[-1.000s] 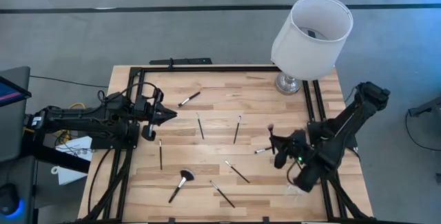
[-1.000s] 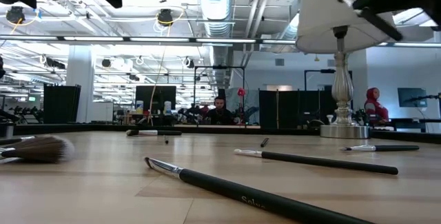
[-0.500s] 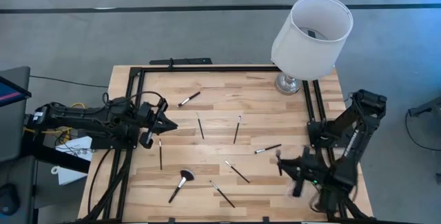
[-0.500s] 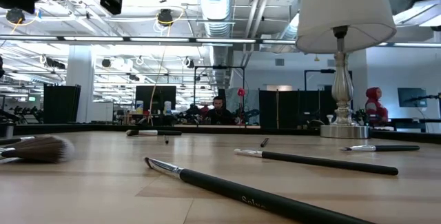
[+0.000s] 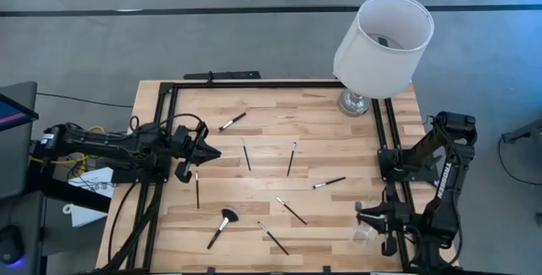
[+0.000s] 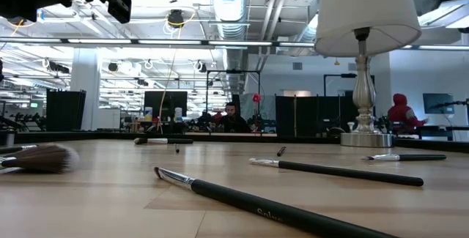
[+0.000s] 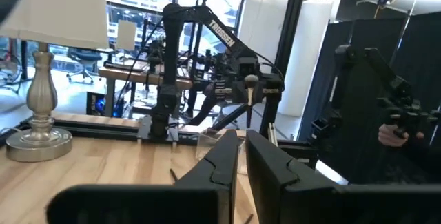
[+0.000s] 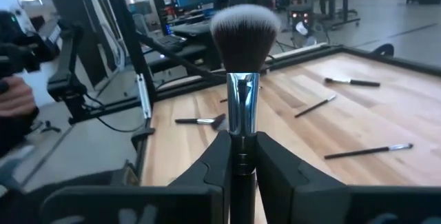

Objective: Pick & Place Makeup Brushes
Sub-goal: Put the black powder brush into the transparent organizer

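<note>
Several thin black-handled makeup brushes lie flat on the wooden table (image 5: 254,195), among them one (image 5: 246,154) mid-table, one (image 5: 329,183) toward the right and a fan-headed one (image 5: 222,227) near the front. My right gripper (image 5: 366,217) hangs over the table's near right corner, shut on a brush with a silver ferrule and a fluffy pale-tipped head (image 8: 244,38). My left gripper (image 5: 205,152) is shut and holds nothing, above the table's left side, pointing right. My right gripper pinches the lower end of the brush's silver ferrule between its two fingers. The rest of the ferrule and the fluffy head stick out free beyond the fingertips. The brush is lifted clear of the table.
A white-shaded lamp (image 5: 383,34) stands on its silver base (image 5: 354,101) at the far right corner. A small clear container (image 5: 362,233) sits at the near right corner, by my right gripper. Black frame rails (image 5: 254,85) run along the table's edges. People show in the room behind.
My right gripper has carried the brush from the table's right side toward the near right corner, turning as it went, and has stayed shut on it. My left gripper has sunk a little and shifted toward the near edge.
</note>
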{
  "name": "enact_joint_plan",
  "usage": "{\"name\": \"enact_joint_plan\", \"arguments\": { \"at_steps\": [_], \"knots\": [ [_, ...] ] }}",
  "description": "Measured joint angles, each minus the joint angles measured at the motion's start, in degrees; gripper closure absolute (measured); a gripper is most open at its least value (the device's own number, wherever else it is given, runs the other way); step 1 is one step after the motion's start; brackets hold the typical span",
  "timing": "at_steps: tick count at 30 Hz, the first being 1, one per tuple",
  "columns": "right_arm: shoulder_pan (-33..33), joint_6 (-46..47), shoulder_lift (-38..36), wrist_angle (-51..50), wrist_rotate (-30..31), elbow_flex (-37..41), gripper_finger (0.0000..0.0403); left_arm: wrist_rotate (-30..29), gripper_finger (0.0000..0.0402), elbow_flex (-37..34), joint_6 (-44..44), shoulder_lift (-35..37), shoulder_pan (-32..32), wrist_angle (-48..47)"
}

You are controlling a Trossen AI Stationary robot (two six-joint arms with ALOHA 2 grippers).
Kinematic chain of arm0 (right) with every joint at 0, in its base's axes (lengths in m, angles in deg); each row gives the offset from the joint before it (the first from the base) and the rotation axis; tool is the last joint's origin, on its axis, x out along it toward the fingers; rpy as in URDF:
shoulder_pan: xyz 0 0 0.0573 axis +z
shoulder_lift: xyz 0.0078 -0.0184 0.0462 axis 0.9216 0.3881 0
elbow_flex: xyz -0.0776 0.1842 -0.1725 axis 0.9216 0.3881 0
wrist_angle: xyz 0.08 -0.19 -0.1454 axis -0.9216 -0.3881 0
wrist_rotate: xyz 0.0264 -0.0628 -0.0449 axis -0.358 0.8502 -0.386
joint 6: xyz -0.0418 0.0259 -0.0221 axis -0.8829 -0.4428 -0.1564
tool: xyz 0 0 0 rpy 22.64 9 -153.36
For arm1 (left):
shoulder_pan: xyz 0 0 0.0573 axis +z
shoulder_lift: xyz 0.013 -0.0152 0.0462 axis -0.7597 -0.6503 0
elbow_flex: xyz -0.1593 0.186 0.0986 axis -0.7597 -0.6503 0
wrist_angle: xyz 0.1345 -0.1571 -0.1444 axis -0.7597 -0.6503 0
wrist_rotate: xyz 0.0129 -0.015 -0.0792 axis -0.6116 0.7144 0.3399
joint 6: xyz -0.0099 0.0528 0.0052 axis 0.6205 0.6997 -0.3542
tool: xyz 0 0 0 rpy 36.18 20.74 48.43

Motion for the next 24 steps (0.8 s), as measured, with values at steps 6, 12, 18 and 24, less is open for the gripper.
{"name": "enact_joint_plan", "arguments": {
  "at_steps": [6,12,18,24],
  "knots": [
    [-0.2,1.7,-0.2,-7.7,-0.4,0.0,0.0364,0.0,0.0374,0.0,-2.9,-2.7,-0.1,0.7],
    [-0.8,2.1,-0.6,-10.4,-2.5,0.0,0.0366,-0.2,0.0374,0.0,-3.9,-6.2,-0.1,1.9],
    [-1.3,7.2,-1.5,-19.8,-4.5,0.0,0.0365,-2.2,0.0374,0.0,-6.2,-9.1,-0.1,3.2],
    [-2.7,11.4,-5.3,-30.5,-6.3,0.0,0.0368,-3.5,0.0374,0.0,-6.2,-9.8,-0.1,3.8]
  ]
}}
